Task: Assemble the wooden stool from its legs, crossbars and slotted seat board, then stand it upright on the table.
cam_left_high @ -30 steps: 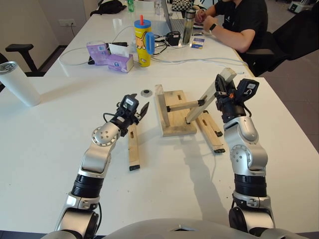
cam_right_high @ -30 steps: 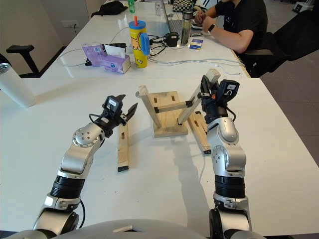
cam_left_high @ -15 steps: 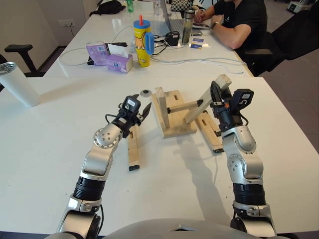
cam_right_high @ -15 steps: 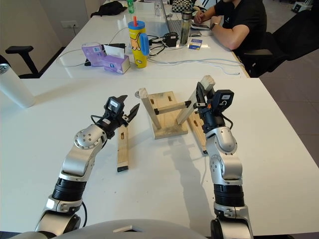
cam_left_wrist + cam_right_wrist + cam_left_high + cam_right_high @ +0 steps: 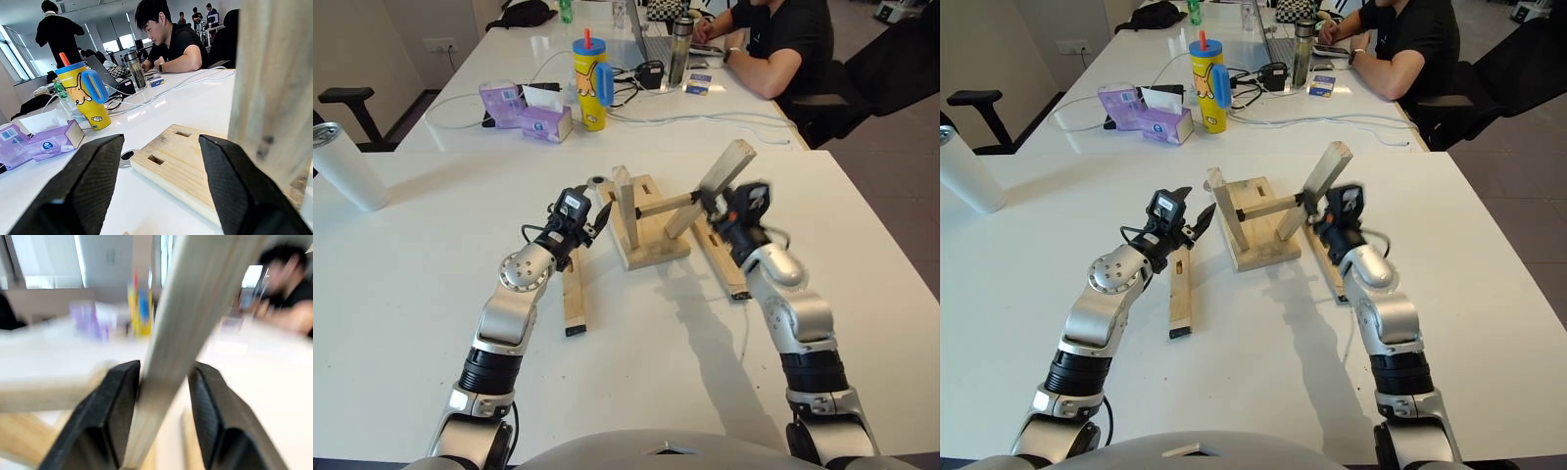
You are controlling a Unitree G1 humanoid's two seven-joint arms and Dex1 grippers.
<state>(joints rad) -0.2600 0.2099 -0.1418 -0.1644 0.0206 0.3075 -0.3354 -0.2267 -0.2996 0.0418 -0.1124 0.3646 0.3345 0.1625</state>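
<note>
The slotted seat board [image 5: 651, 235] lies flat mid-table with one leg [image 5: 625, 201] standing at its left edge. A crossbar [image 5: 664, 206] runs from that leg to a second, tilted leg [image 5: 713, 186]. My right gripper [image 5: 717, 204] is opening around the tilted leg, whose pale shaft [image 5: 181, 323] passes between the dark fingers [image 5: 115, 416]. My left gripper [image 5: 585, 217] is open, just left of the seat board and over the far end of a loose leg [image 5: 574, 289]. Between its fingers [image 5: 90, 191] the slotted seat board [image 5: 181, 166] shows.
More wooden pieces [image 5: 726, 262] lie flat right of the seat board. A small grey disc [image 5: 597, 181] sits behind the left gripper. A yellow cup [image 5: 592, 83], purple tissue boxes [image 5: 543, 122] and cables stand at the back, and a white tumbler [image 5: 347, 166] is far left.
My right gripper has lowered and swung left with the tilted leg, which now stands steeper. The seat assembly has shifted slightly left. The left gripper has stayed where it was.
</note>
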